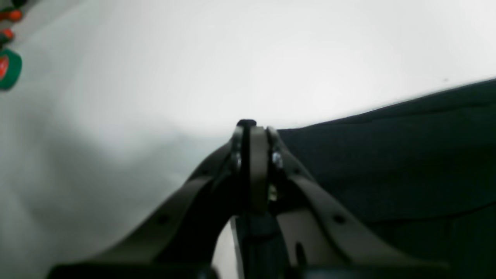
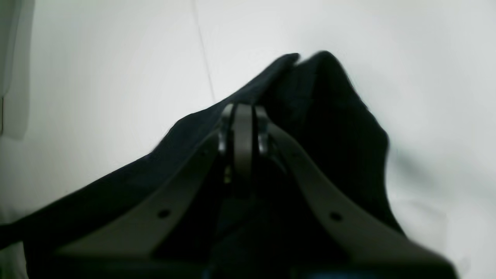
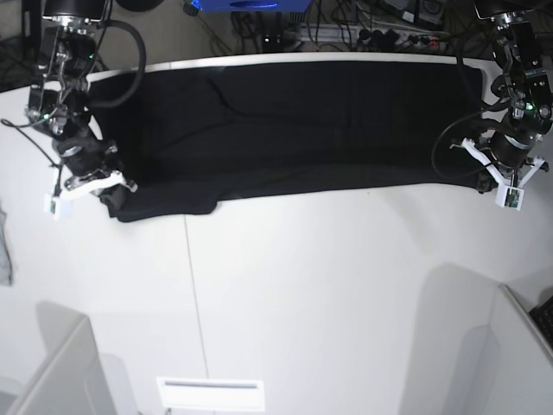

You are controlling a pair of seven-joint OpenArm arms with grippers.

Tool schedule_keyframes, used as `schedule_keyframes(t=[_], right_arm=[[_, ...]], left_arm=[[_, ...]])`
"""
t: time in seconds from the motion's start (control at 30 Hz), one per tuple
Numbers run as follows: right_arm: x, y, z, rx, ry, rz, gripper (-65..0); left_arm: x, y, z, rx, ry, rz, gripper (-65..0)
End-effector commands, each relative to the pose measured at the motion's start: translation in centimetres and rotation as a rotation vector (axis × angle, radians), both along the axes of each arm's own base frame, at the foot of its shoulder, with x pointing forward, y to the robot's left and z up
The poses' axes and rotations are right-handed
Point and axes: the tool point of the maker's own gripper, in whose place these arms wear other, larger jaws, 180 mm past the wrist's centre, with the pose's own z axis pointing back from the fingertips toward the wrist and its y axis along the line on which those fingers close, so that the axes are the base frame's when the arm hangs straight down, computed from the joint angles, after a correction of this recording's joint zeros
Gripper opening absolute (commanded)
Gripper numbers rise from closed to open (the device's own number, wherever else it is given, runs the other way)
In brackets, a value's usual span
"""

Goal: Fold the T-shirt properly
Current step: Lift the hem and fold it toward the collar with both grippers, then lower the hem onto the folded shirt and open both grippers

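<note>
**Two pinches on one hem, and little room for either to slip**

My large black short-sleeved cloth T-shirt (image 3: 285, 130) lies spread wide across the far half of the white bench (image 3: 328, 294), its near edge running almost straight from one arm to the other. My right tool (image 2: 243, 110) is closed on a bunched fold of that black cloth at the shirt's end; the wrist view shows fabric heaped around and beyond the jaws. My left tool (image 1: 252, 128) is closed too, right at the corner where the dark cloth meets bare bench. Only a thin dark sliver sits between those jaws, so I judge it is gripping the edge, but thinly.

That thin bite is my main worry. If I lift or pull and the left corner slides out, one end drops and the fold comes down skewed. If my arms move unevenly, the long span between them could sag or twist, and the crumpled lump on the right side could carry a crease into the fold. The shirt's far edge lies close to the bench's back rim, so a careless tug might drag it off.

Around me: dark cables (image 3: 346, 26) behind the bench, a small grey cloth scrap (image 3: 5, 246) at its edge, a green-and-orange roll (image 1: 8, 69) off to one side. None blocks the open near half.
</note>
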Motion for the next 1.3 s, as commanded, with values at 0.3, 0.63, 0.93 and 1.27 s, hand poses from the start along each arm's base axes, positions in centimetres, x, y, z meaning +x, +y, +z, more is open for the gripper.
schedule_keyframes(t=[0.3, 0.63, 0.93, 1.27], right_arm=[[-1.7, 0.1, 1.3, -0.018, -0.027, 0.010, -65.0], [-3.7, -1.2, 0.8, -0.038, 0.004, -0.019, -65.0], [-5.8, -1.0, -0.4, -0.036, 0.059, -0.018, -65.0], [-8.0, -0.5, -1.6, -0.025, 0.113, -0.020, -65.0]], left_arm=[[-0.6, 0.0, 1.0, 0.034, -0.016, -0.021, -65.0], [-2.2, 0.6, 1.0, 0.050, 0.004, -0.009, -65.0], [-3.5, 1.3, 1.5, 0.073, 0.011, 0.006, -65.0], [-5.8, 1.0, -0.1, 0.072, 0.084, -0.003, -65.0]])
